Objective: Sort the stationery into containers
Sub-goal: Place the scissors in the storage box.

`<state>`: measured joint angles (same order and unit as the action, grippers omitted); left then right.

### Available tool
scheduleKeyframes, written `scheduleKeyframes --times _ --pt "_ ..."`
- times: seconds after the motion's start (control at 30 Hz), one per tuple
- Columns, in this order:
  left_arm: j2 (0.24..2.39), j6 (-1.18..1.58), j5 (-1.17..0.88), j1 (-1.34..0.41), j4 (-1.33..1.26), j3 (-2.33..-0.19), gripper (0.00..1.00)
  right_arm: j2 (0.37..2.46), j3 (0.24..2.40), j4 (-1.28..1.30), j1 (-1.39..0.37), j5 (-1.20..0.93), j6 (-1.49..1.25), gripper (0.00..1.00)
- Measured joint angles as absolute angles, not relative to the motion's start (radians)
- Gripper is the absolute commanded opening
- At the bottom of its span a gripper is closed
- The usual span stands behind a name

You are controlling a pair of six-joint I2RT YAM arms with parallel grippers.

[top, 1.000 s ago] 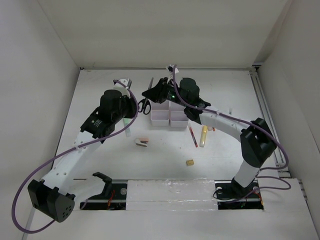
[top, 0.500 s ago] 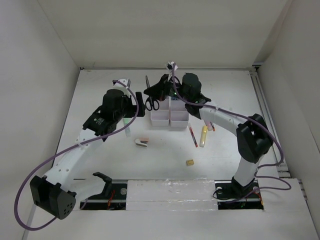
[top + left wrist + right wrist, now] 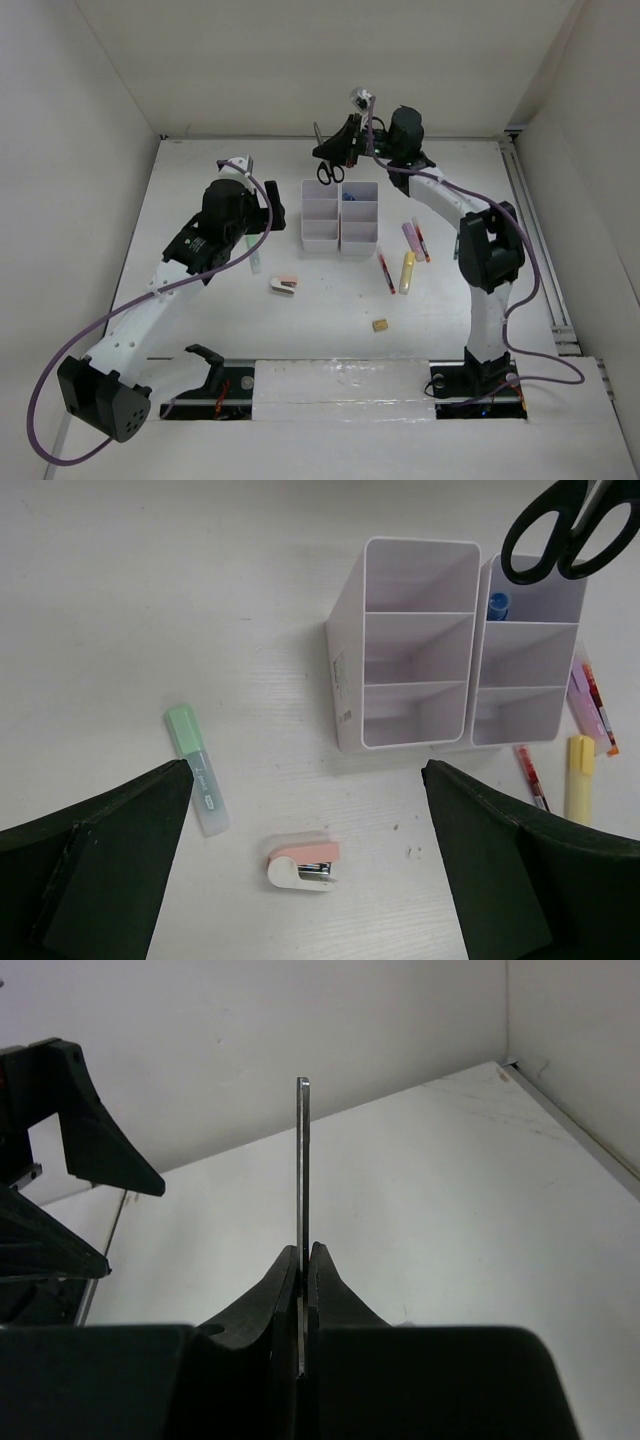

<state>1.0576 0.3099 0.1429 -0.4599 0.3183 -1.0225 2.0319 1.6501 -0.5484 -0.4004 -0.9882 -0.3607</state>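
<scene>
Black-handled scissors (image 3: 330, 171) hang handles-down above the far end of the white containers (image 3: 303, 214), their blade (image 3: 302, 1160) clamped in my shut right gripper (image 3: 344, 150) (image 3: 303, 1250). The scissors' handles (image 3: 570, 530) show over the containers (image 3: 345, 680), where a blue-capped glue bottle (image 3: 497, 605) stands in the far right compartment. My left gripper (image 3: 268, 220) (image 3: 307, 770) hovers wide open left of the containers, holding nothing. A white-pink stapler (image 3: 305, 863) (image 3: 284, 286) lies on the table below it.
A green highlighter (image 3: 197, 770) lies left of the stapler. Right of the containers lie a red pen (image 3: 385, 270), a yellow highlighter (image 3: 407, 272), a pink highlighter (image 3: 411, 238) and another red pen (image 3: 422, 240). A tan eraser (image 3: 380, 325) sits nearer the front.
My right gripper has carried the scissors from beside the containers' left side back over their far end. My left arm has drawn back slightly, its gripper now open.
</scene>
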Motion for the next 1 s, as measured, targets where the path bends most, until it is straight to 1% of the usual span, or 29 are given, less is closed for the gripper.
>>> scheduleKeyframes --times 0.33,0.6,1.0 --pt "1.057 0.311 0.131 -0.460 0.319 -1.023 1.00 2.159 1.796 -0.460 -0.397 -1.071 -0.291 0.00" --pt "1.057 0.310 0.103 -0.460 0.319 -1.023 1.00 2.250 1.887 -0.410 -0.391 -1.084 -0.273 0.00" --pt "1.057 0.302 0.060 -0.460 0.319 -1.023 1.00 2.323 1.909 -0.372 -0.419 -1.061 -0.226 0.00"
